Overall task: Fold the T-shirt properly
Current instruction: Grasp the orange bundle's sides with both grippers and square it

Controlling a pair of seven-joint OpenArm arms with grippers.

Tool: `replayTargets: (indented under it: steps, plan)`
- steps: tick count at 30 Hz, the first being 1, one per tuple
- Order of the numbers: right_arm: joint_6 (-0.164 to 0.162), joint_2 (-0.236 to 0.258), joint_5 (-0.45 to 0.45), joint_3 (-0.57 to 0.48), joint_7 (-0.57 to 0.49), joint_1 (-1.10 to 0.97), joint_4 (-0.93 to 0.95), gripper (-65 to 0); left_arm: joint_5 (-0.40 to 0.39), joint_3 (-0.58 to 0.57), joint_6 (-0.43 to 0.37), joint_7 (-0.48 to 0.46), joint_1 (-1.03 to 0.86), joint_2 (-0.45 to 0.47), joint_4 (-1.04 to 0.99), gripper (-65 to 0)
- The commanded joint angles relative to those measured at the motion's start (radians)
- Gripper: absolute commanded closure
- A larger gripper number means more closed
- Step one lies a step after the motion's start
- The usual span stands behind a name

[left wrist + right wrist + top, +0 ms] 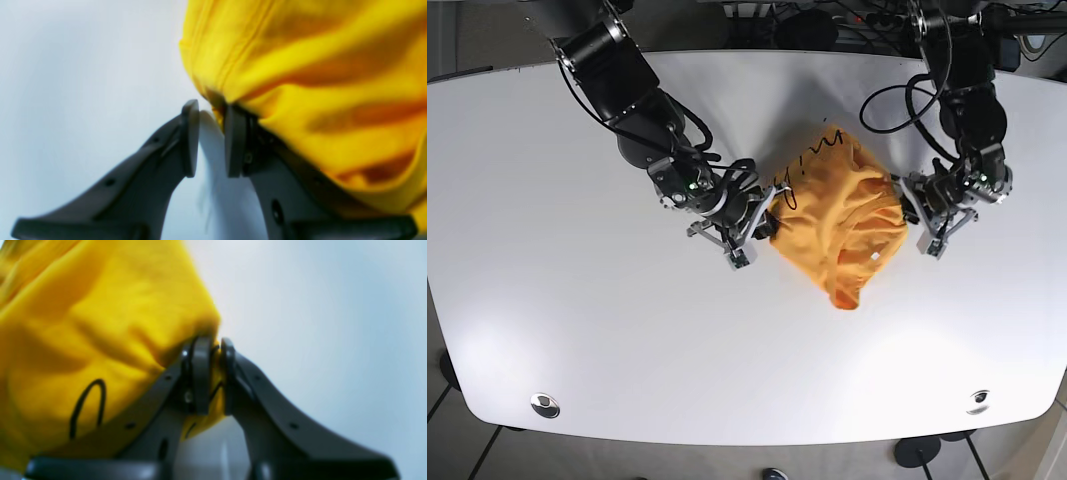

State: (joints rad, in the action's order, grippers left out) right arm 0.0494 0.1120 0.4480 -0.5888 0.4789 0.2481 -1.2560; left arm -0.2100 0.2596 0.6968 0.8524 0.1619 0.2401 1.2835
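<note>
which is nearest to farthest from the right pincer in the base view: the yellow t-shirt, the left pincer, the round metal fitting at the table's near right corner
1. yellow T-shirt: touching the right pincer, whose jaws are closed on its edge.
2. left pincer: across the shirt, at its opposite edge.
3. round metal fitting: farthest, at the table's near corner on the left arm's side.

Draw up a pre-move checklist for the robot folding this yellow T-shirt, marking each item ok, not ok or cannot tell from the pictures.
1. Right end effector grips the T-shirt: ok, yellow fabric sits pinched between its pads.
2. Left end effector grips fabric: not ok, its pads stand apart with white table showing between them; cloth only drapes over one pad.
3. Shirt lies flat: not ok, it is bunched and wrinkled.
4. Shirt fully on the table: ok.
5. Sleeves and collar located: cannot tell, the bunching hides them.
6. Cloth snagged on the left end effector: cannot tell.
</note>
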Motion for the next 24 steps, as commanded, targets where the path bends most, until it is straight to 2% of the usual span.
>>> replayTargets:
  steps: [1,3,8,9,11,14,18,21,24]
  plan:
    - [-0.004,0.01,-0.005,0.002,0.014,-0.02,-0.069,-4.9,0.008,-0.055,0.001,-0.026,0.103,0.009,-0.083,-11.5]
    - [-0.004,0.028,-0.005,0.002,0.014,-0.057,-0.115,-4.9,0.01,-0.09,0.001,-0.068,0.192,0.009,-0.167,-11.5]
    - [-0.007,0.031,-0.012,0.002,0.016,-0.146,-0.204,-4.9,0.008,-0.217,0.001,-0.126,0.407,0.009,-0.29,-11.9]
    - [-0.012,0.031,-0.012,0.002,0.016,-0.158,-0.221,-4.9,0.008,-0.225,0.001,-0.124,0.43,0.009,-0.29,-11.9]
    - [-0.042,0.031,-0.012,0.002,0.016,-0.169,-0.264,-4.9,0.007,-0.225,0.001,-0.123,0.473,0.009,-0.273,-11.9]
    - [-0.078,0.061,-0.005,0.002,0.071,-0.18,-0.357,-4.9,0.007,-0.219,0.001,-0.081,0.474,0.009,-0.133,-12.1]
    - [-0.076,0.065,-0.01,0.003,0.123,-0.18,-0.483,-5.1,0.004,-0.219,0.001,0.094,0.348,0.014,0.161,-12.1]
    - [-0.076,0.056,-0.005,0.002,0.143,-0.149,-0.506,-5.2,0.005,-0.208,0.001,0.146,0.163,0.011,0.427,-12.1]
    - [-0.075,0.015,-0.01,0.002,0.151,-0.106,-0.472,-5.4,0.007,-0.138,0.001,0.156,-0.022,-0.028,0.6,-11.9]
